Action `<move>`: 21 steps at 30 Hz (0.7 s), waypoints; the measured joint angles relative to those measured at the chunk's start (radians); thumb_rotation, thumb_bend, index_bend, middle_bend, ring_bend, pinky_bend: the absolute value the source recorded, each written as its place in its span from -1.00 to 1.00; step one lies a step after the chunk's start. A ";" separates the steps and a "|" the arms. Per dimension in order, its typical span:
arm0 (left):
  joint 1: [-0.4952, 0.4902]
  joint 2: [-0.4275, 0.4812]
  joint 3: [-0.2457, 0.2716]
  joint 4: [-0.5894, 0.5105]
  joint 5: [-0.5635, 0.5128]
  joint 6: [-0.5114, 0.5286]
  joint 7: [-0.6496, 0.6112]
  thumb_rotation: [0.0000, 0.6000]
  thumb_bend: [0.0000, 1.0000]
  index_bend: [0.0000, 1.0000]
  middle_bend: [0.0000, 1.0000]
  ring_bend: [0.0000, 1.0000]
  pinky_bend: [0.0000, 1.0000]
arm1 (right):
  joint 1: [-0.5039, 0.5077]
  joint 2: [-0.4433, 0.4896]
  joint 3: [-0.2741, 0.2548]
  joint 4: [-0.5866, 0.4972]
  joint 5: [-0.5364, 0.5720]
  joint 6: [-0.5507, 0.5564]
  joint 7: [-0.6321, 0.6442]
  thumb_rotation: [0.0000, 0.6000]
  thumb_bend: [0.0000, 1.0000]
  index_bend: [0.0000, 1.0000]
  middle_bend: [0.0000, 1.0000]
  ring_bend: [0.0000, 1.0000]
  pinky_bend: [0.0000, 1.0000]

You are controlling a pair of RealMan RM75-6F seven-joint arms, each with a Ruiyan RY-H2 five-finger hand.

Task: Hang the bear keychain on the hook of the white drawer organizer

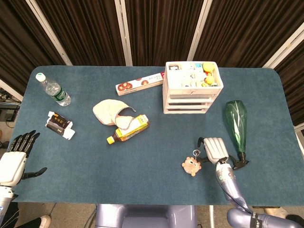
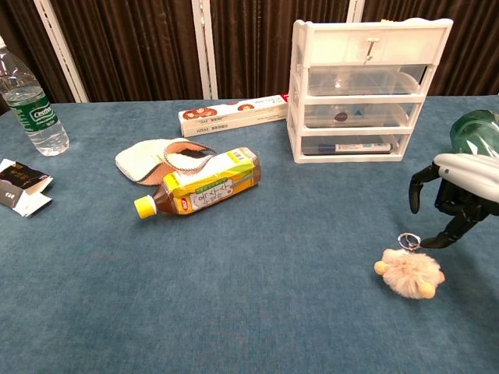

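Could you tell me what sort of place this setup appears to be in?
Probably a lab or test booth staged for robot manipulation rather than a home. A blue felt-covered table stands before dark curtains, and unrelated household items are spread out on it: a white drawer organizer, a tea bottle and a bear keychain.

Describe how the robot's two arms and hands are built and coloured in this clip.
Both hands have a white shell over the back and black fingers. The right hand sits on a slim, glossy silver-grey forearm with a darker band near the wrist. The left hand looks the same, white back and black fingers, with only a short white stretch of its arm in view.
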 measured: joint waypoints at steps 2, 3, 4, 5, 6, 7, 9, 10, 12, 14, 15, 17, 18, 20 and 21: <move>-0.001 0.001 -0.001 -0.001 -0.004 -0.002 -0.001 1.00 -1.00 -1.00 -1.00 -1.00 -1.00 | 0.008 -0.007 -0.001 0.007 0.008 -0.009 -0.008 1.00 -0.82 -0.04 1.00 1.00 0.89; -0.001 0.002 -0.001 -0.002 -0.005 -0.004 -0.002 1.00 -1.00 -1.00 -1.00 -1.00 -1.00 | 0.011 -0.009 -0.003 0.011 0.010 -0.013 -0.012 1.00 -0.82 -0.04 1.00 1.00 0.89; -0.001 0.002 -0.001 -0.003 -0.007 -0.005 -0.003 1.00 -1.00 -1.00 -1.00 -1.00 -1.00 | 0.014 -0.011 -0.004 0.015 0.013 -0.019 -0.016 1.00 -0.80 -0.04 1.00 1.00 0.89; -0.001 0.003 -0.001 -0.003 -0.009 -0.007 -0.004 1.00 -1.00 -1.00 -1.00 -1.00 -1.00 | 0.018 -0.014 -0.006 0.022 0.018 -0.025 -0.021 1.00 -0.79 -0.03 1.00 1.00 0.89; -0.002 0.004 -0.002 -0.004 -0.011 -0.009 -0.005 1.00 -1.00 -1.00 -1.00 -1.00 -1.00 | 0.022 -0.016 -0.007 0.028 0.022 -0.030 -0.023 1.00 -0.76 -0.02 1.00 1.00 0.89; -0.002 0.005 -0.002 -0.005 -0.014 -0.010 -0.006 1.00 -1.00 -1.00 -1.00 -1.00 -1.00 | 0.024 -0.017 -0.008 0.033 0.027 -0.034 -0.025 1.00 -0.73 -0.01 1.00 1.00 0.89; -0.003 0.006 -0.003 -0.006 -0.018 -0.013 -0.007 1.00 -1.00 -1.00 -1.00 -1.00 -1.00 | 0.030 -0.024 -0.007 0.045 0.041 -0.039 -0.029 1.00 -0.70 0.00 1.00 1.00 0.89; -0.004 0.006 -0.004 -0.006 -0.021 -0.015 -0.007 1.00 -1.00 -1.00 -1.00 -1.00 -1.00 | 0.031 -0.027 -0.006 0.050 0.045 -0.039 -0.029 1.00 -0.69 0.01 1.00 1.00 0.89; -0.005 0.007 -0.006 -0.007 -0.025 -0.018 -0.007 1.00 -1.00 -1.00 -1.00 -1.00 -1.00 | 0.036 -0.034 -0.004 0.057 0.054 -0.041 -0.029 1.00 -0.66 0.01 1.00 1.00 0.89; -0.007 0.008 -0.007 -0.010 -0.029 -0.022 -0.007 1.00 -1.00 -1.00 -1.00 -1.00 -1.00 | 0.041 -0.040 -0.002 0.065 0.062 -0.045 -0.029 1.00 -0.63 0.00 1.00 1.00 0.89; -0.007 0.008 -0.007 -0.011 -0.030 -0.024 -0.007 1.00 -1.00 -1.00 -1.00 -1.00 -1.00 | 0.043 -0.041 -0.001 0.068 0.065 -0.046 -0.030 1.00 -0.62 0.00 1.00 1.00 0.89; -0.008 0.009 -0.007 -0.012 -0.030 -0.024 -0.006 1.00 -1.00 -1.00 -1.00 -1.00 -1.00 | 0.047 -0.044 -0.001 0.073 0.074 -0.049 -0.035 1.00 -0.62 -0.01 1.00 1.00 0.89; -0.008 0.009 -0.007 -0.013 -0.031 -0.025 -0.006 1.00 -1.00 -1.00 -1.00 -1.00 -1.00 | 0.048 -0.045 -0.002 0.074 0.077 -0.050 -0.037 1.00 -0.62 -0.01 1.00 1.00 0.89; -0.008 0.009 -0.007 -0.013 -0.033 -0.027 -0.006 1.00 -1.00 -1.00 -1.00 -1.00 -1.00 | 0.049 -0.045 -0.005 0.073 0.084 -0.052 -0.041 1.00 -0.62 -0.02 1.00 1.00 0.89; -0.008 0.009 -0.007 -0.014 -0.035 -0.028 -0.006 1.00 -1.00 -1.00 -1.00 -1.00 -1.00 | 0.049 -0.045 -0.007 0.072 0.086 -0.052 -0.044 1.00 -0.61 -0.03 1.00 1.00 0.89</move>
